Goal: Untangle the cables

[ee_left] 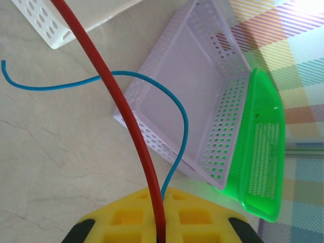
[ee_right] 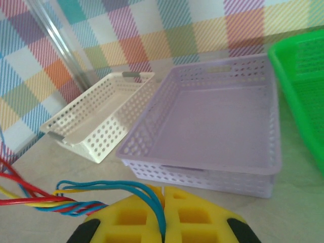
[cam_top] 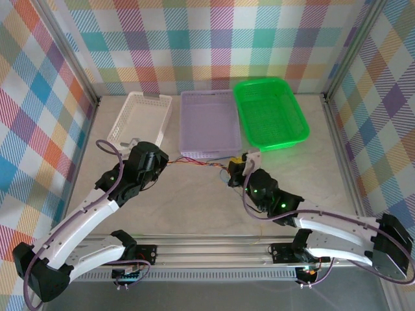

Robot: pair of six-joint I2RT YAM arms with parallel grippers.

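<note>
walls [cam_top: 194,39]: multicolour plaid, 3 sides | tabletop [cam_top: 194,201]: pale marble-look | alu posts [cam_top: 68,52] at corners | light: even

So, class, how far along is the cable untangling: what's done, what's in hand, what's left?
Done: nothing looks separated yet; the white tray, purple tray and green tray hold no cables. In hand: left gripper shut on a red cable, right gripper shut on blue cables. Left: red, yellow and blue strands twisted together near the right gripper.

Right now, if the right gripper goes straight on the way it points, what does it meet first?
Probably the plaid back wall, dead ahead of the right gripper, which is shut on the cables. Gap is hard to judge.
</note>
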